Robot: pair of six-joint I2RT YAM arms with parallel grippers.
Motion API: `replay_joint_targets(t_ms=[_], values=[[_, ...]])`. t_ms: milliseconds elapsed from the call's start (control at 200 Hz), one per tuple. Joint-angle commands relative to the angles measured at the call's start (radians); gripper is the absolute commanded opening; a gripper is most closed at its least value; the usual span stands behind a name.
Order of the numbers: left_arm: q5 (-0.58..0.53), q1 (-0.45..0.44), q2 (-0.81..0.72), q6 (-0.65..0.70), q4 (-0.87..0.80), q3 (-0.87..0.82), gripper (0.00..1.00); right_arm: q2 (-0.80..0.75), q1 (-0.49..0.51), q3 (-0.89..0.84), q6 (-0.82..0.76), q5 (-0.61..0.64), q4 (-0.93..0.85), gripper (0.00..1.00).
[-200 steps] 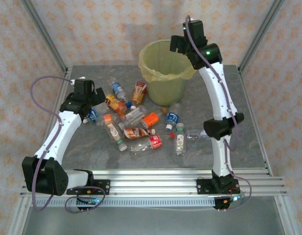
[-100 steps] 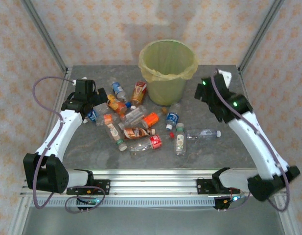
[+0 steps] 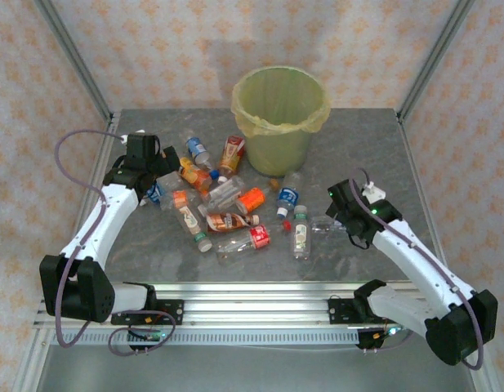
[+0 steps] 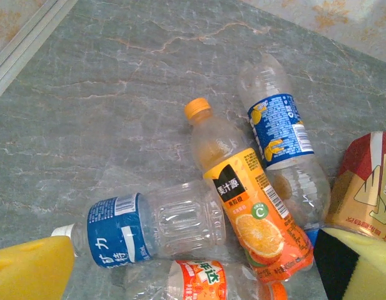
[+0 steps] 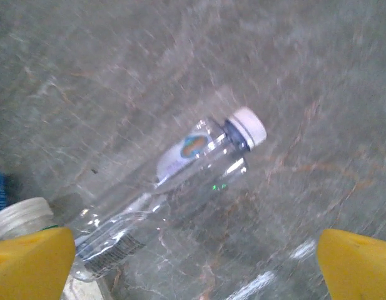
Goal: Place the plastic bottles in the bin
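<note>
Nearest, the right hand, spread wide and empty, hovers over a clear white-capped plastic bottle lying alone on the grey marbled tabletop. This looks like the reach before a grasp; next it must drop and close on the body. Farther left, the left hand, likewise apart, hangs above an orange-labelled juice bottle in the pile. Behind stands the round yellow-green bagged bin.

table: grey marbled top | rails: aluminium, near edge | walls: pale floral pattern
</note>
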Motion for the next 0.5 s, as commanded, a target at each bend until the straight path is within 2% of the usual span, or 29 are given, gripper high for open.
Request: replay_joint_targets(t_ms=[0,190,495], values=[[0.001,0.007,-0.024,-0.006,0.017,-0.012,1.00,-0.008,0.002,-0.067,0.166,-0.051,0.071,0.99],[0.013,0.007,-0.021,-0.006,0.025,-0.013,1.00,-0.002,-0.011,-0.144,0.257,-0.064,0.170,0.99],[0.024,0.007,-0.026,-0.007,0.027,-0.020,1.00,0.119,-0.078,-0.193,0.273,-0.117,0.335,0.99]])
